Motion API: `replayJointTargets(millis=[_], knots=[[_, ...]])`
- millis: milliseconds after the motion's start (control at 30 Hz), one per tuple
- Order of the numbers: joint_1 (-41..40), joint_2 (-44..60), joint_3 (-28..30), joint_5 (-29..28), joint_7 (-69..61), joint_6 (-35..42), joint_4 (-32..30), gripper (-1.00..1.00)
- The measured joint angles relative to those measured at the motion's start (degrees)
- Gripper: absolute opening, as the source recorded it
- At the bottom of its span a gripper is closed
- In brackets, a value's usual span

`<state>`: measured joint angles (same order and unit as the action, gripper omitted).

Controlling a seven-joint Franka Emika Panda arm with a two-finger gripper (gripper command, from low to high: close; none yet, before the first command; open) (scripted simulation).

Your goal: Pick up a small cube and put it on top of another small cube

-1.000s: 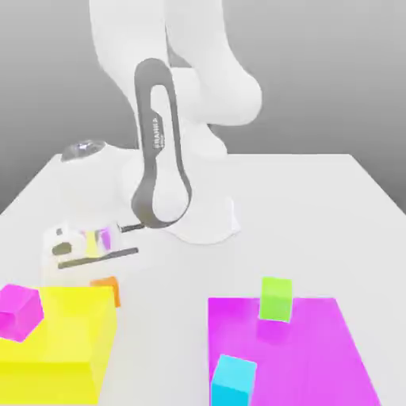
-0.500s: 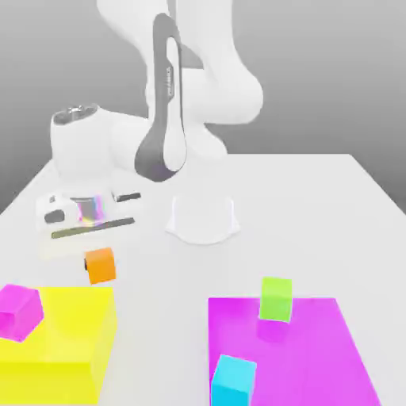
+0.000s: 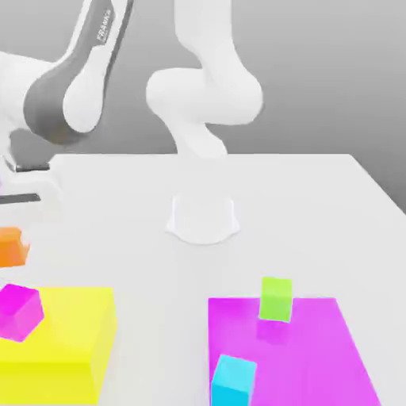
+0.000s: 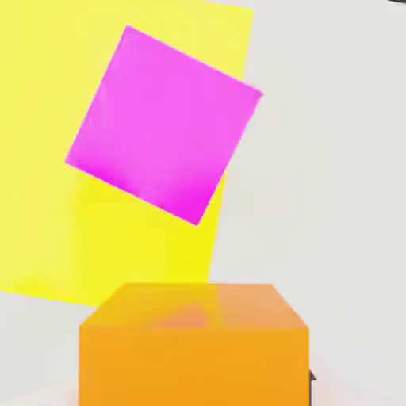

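One step done: the pick — I have the orange cube [image 3: 11, 247] off the table, carried at the exterior view's left edge, above and beyond the yellow block [image 3: 59, 339].
Jaws: closed tight on the orange cube; in the hand view it [image 4: 193, 345] sits close under my camera, square to it.
Where the cube is: in the air, not touching the table [image 3: 238, 198], the yellow block or any other cube.
What lies below: the hand view looks down past the orange cube onto the magenta cube [image 4: 162, 125], which rests turned at an angle on the yellow block [image 4: 47, 119].
Likely target: the magenta cube [image 3: 20, 311], I judge, since it is the small cube nearest under me; the green cube [image 3: 276, 299] and the cyan cube [image 3: 233, 381] sit well apart on the magenta mat [image 3: 317, 349].
Left to do: line up over the target, lower until the cubes touch, let go, draw back.
Progress: roughly half, by my reckoning.
Risk: the target is rotated against my cube, so an off-centre set-down could tip.
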<state>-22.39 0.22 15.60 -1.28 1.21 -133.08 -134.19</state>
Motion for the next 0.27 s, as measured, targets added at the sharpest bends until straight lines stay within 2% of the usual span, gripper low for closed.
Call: replayJointTargets(millis=[133,167,267], knots=[[1.85,4.69,-3.35,3.22,-0.77,-6.13,-0.38,-1.00],[1.74,6.07,-3.44,3.68,-1.05,-7.94,-0.81,1.00],[1.75,6.07,-3.44,3.68,-1.05,-7.94,-0.81,1.00]])
